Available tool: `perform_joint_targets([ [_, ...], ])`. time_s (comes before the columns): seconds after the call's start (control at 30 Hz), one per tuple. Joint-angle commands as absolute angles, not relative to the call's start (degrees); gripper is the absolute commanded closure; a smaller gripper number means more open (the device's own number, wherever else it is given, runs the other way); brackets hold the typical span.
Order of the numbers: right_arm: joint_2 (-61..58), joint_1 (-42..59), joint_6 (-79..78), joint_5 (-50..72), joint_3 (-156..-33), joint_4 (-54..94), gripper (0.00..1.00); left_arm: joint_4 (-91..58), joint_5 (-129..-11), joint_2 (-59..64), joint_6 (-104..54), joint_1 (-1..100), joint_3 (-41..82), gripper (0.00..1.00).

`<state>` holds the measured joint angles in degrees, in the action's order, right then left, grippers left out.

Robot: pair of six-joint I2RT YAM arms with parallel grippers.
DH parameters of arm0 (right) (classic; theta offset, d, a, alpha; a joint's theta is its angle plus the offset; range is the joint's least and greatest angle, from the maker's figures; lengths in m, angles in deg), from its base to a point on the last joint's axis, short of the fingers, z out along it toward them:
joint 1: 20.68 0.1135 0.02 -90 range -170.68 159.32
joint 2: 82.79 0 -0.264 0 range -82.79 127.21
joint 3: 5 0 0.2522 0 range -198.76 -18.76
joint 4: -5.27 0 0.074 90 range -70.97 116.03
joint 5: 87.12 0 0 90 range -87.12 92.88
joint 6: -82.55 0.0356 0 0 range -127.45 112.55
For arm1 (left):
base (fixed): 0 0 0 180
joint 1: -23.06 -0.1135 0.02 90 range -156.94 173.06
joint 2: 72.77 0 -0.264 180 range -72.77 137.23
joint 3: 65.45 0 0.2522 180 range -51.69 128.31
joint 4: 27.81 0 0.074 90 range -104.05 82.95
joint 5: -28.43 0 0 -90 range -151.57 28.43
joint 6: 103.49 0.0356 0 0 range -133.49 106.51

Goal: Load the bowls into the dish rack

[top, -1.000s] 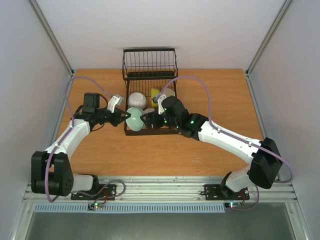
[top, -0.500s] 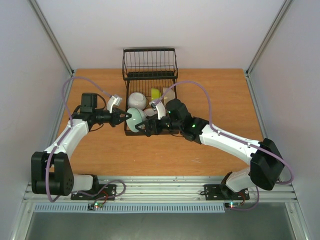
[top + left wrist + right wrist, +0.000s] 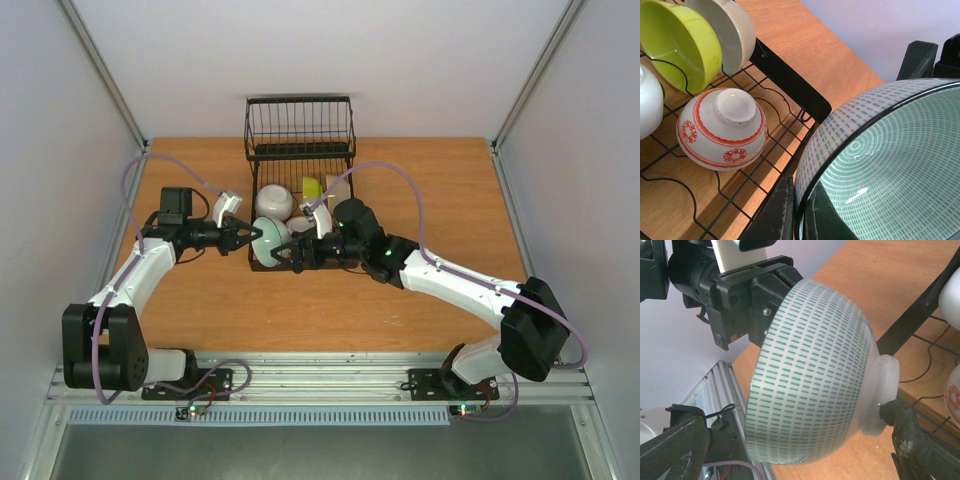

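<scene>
The pale teal dash-patterned ceramic bowl (image 3: 270, 241) hangs on edge at the near left corner of the black wire dish rack (image 3: 300, 152), and I have its rim clenched in the left gripper (image 3: 246, 236). My right gripper (image 3: 292, 254) straddles it, jaws spread wide, one finger by the foot. The red-patterned white bowl (image 3: 722, 127) lies close inside the rack. The bare wooden table (image 3: 200, 300) gives me room on the left.

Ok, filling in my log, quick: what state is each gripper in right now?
Left gripper: closed on the rim of the teal bowl.
Right gripper: open, straddling that bowl.
</scene>
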<state>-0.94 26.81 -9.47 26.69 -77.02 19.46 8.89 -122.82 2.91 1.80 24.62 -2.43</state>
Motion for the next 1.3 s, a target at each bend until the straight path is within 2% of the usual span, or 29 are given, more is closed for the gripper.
perform_joint_targets([
  [0.0,-2.4,26.45,-10.27,25.42,-75.98,19.72,0.01,7.04,-127.31,0.79,2.44,24.29,-2.64,1.0],
  [0.3,-1.31,26.13,-10.55,25.59,-75.63,19.22,0.02,7.09,-128.72,0.44,2.71,24.2,-2.82,1.0],
  [0.7,1.28,25.84,-8.04,33.04,-75.95,12.0,0.02,8.74,-130.68,1.32,4.19,24.2,-2.3,1.0],
  [0.87,2.41,25.82,-7.54,35.64,-76.42,10.56,0.08,8.75,-130.41,1.49,4.13,24.19,-2.21,1.0],
  [0.97,2.67,25.85,-7.54,37.09,-76.43,9.67,0.21,8.59,-129.97,1.5,4.01,24.19,-2.21,1.0],
  [1.07,2.74,25.86,-7.54,38.15,-76.34,8.88,0.46,8.49,-129.77,1.57,3.82,24.2,-2.21,1.0],
  [1.23,2.37,25.85,-7.54,38.24,-75.92,8.23,0.96,8.3,-129.47,1.66,3.48,24.2,-2.12,1.0],
  [1.27,2.22,25.84,-7.54,37.99,-75.77,8.22,0.98,8.27,-129.38,1.67,3.34,24.2,-2.12,0.99],
])
